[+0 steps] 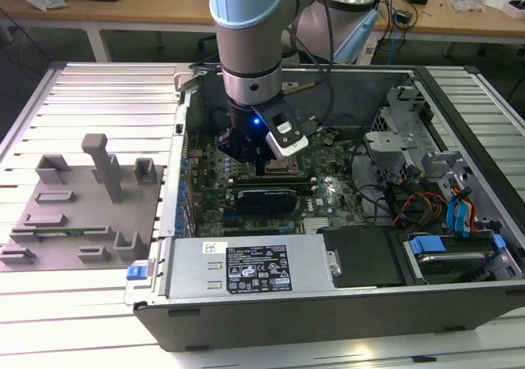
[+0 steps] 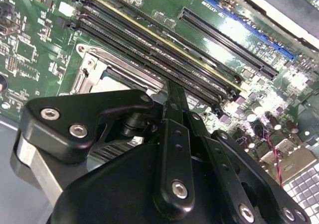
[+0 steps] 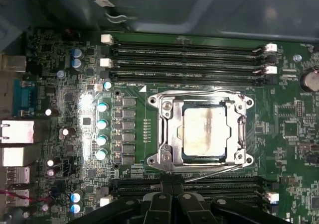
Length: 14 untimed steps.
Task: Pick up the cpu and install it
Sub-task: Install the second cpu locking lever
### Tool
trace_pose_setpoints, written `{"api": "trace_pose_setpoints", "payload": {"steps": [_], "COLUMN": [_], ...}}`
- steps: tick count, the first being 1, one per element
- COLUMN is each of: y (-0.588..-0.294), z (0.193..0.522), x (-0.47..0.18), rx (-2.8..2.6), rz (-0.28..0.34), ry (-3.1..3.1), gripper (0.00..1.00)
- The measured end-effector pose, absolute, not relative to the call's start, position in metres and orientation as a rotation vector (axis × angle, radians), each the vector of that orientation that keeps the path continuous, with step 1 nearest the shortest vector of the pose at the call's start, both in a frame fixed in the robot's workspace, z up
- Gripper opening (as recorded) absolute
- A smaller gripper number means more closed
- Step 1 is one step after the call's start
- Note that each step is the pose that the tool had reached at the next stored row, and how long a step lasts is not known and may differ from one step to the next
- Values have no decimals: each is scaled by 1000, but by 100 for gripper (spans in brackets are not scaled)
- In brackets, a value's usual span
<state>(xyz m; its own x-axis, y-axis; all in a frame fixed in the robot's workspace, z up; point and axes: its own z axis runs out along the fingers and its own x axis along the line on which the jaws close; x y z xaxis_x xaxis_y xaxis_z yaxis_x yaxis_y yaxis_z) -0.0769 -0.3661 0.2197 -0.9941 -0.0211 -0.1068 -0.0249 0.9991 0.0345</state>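
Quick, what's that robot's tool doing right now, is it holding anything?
Tool: fingers shut together, holding nothing, poised beside the socket where the cpu sits.

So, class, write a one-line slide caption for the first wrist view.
Cpu seated in its socket on the motherboard, memory slots alongside, gripper close by.

Overhead light is washing out the ribbed counter (image 1: 98,320) along the near edge in the exterior view. The case (image 1: 328,312) interior is sitting dim. In the first wrist view glare is blooming on the board (image 3: 84,104) and the cpu (image 3: 204,132) is reflecting unevenly. In the second wrist view the hand (image 2: 169,109) is blurring close up.
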Motion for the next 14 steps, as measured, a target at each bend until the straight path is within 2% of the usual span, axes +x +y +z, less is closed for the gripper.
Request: {"api": "trace_pose_setpoints", "payload": {"steps": [11, 14], "y": [-366, -366], "z": [218, 216], "x": [-77, -77], "rx": [-17, -16], "rz": [56, 89], "ry": [3034, 3034], "gripper": [11, 11]}}
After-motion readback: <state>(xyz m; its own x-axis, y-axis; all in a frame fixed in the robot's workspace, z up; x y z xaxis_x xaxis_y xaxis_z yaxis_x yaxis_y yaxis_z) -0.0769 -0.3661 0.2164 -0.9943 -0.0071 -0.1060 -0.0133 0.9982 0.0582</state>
